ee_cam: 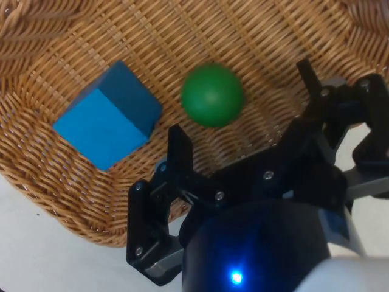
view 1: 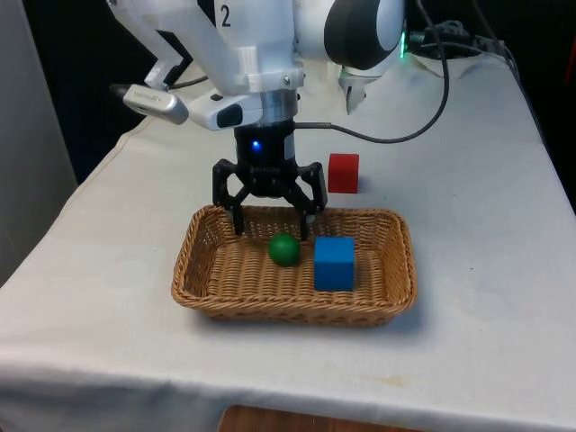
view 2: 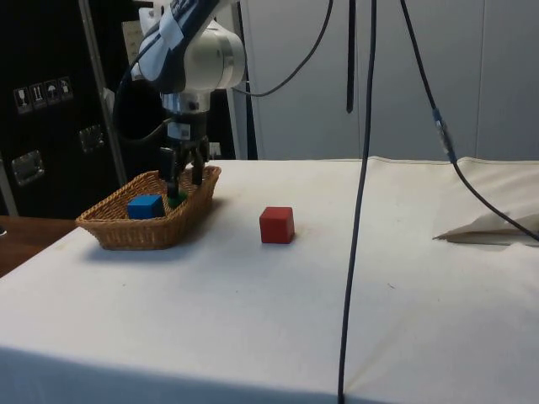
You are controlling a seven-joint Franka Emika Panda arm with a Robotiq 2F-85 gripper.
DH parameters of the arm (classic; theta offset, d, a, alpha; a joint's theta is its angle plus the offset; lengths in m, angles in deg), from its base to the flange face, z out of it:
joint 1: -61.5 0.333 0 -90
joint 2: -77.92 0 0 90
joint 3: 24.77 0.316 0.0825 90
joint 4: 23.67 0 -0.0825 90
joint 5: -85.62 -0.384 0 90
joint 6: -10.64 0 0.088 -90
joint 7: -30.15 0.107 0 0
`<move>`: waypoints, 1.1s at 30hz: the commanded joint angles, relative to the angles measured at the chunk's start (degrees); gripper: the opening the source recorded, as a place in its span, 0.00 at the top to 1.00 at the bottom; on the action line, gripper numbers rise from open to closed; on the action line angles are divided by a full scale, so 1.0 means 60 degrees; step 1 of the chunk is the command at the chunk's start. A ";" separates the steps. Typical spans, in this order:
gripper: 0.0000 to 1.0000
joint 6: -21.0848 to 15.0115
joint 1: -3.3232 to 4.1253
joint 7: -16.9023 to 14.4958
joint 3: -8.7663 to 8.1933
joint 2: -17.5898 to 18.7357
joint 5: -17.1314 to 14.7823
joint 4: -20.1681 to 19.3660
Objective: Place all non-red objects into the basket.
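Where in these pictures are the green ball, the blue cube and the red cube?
green ball (view 1: 283, 249): front view, middle of its rounded front.
blue cube (view 1: 334, 265): front view, centre of its near face.
red cube (view 2: 276, 225): side view, centre of its facing side.

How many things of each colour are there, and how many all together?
Red: 1, the red cube on the cloth.
Blue: 1, the blue cube in the basket.
Green: 1, the green ball in the basket.
Total: 3.

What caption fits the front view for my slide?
Open gripper above the wicker basket holding green ball and blue cube; red cube outside.
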 commanded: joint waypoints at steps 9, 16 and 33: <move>0.00 0.0143 0.0258 0.0124 -0.0153 -0.0563 0.0124 -0.0296; 0.00 0.0105 0.0544 0.0382 -0.0143 -0.1471 0.0525 -0.1060; 0.00 0.0143 0.0964 0.0821 -0.0134 -0.3333 0.1681 -0.2426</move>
